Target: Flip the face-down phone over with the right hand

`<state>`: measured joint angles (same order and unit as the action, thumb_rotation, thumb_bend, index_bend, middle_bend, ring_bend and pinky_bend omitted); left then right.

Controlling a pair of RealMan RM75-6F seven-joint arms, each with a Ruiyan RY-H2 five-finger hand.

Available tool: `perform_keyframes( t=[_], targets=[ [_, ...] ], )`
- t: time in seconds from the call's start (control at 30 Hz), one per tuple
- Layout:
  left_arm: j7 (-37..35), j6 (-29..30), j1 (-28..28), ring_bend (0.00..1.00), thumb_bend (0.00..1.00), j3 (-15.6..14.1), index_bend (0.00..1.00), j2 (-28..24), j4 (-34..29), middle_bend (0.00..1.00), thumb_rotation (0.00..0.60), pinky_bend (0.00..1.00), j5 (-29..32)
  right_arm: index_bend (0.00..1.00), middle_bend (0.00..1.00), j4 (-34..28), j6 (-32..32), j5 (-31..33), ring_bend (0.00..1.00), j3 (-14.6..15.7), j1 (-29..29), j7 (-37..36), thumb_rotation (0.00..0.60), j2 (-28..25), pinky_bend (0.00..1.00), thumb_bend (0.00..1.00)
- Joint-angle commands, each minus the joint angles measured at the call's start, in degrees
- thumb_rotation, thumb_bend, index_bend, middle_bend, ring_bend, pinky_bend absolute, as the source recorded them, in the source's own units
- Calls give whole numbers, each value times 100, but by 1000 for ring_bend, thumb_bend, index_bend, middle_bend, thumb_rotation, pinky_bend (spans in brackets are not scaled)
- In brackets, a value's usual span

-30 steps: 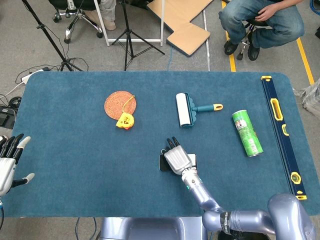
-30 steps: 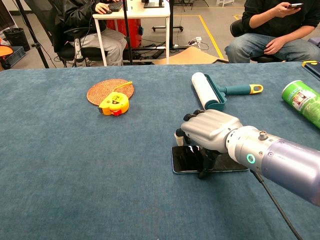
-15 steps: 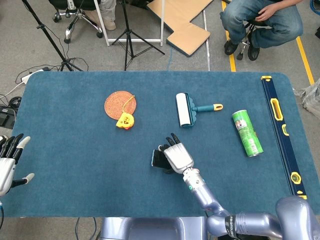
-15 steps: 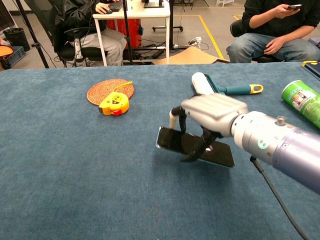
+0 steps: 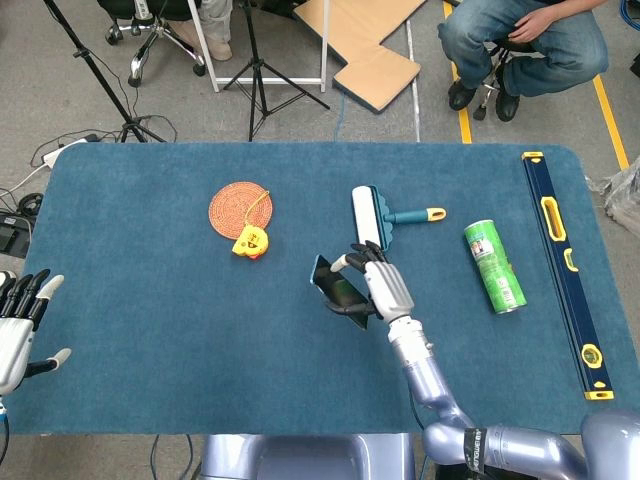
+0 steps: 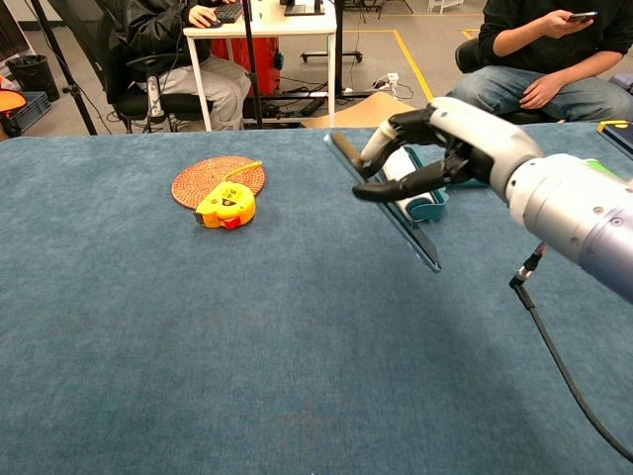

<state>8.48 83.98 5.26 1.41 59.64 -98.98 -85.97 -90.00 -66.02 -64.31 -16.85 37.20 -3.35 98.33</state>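
My right hand (image 6: 450,139) pinches the phone (image 6: 381,203) by its long edges, holding it tilted above the table (image 6: 148,327), in front of the lint roller (image 5: 369,220). The phone is likely rigid, slick and breakable; grip the edges, not the glass. My left hand (image 5: 15,325) is released, fingers spread.

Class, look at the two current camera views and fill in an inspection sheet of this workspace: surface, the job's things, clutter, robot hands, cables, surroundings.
Surface: blue felt-covered table.
Job's things: phone lifted off the table, tilted steeply, not yet laid down.
Clutter: yellow tape measure touching a woven coaster; lint roller; green can lying on its side; spirit level along the right edge.
Robot hands: right robot hand grips the phone; left robot hand open at the left edge, holding nothing.
Cables: black cable hanging under the right arm; floor cables beyond the table's left corner.
Surroundings: seated people, tripod legs, cardboard on the floor.
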Motion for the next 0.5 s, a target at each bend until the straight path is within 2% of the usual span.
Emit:
perform_keyframes(
  t=[0.03,0.27,0.5],
  targets=[
    [15,27,-15,0,0,-16,0,1,-22,0,600,0,-32,449,495,24,268,242,144,-339,-436,-1447,600,-147,0,278],
    [64,104,-57,0,0,-80,0,4,-74,0,600,0,-167,445,493,-272,1052,886,136,-577,-753,-2775,600,-457,12,295],
    [81,183,-103,0,0,-131,0,9,-90,0,600,0,-279,431,481,-454,1898,1384,126,-627,-1023,-3689,600,-768,43,319]
  ],
)
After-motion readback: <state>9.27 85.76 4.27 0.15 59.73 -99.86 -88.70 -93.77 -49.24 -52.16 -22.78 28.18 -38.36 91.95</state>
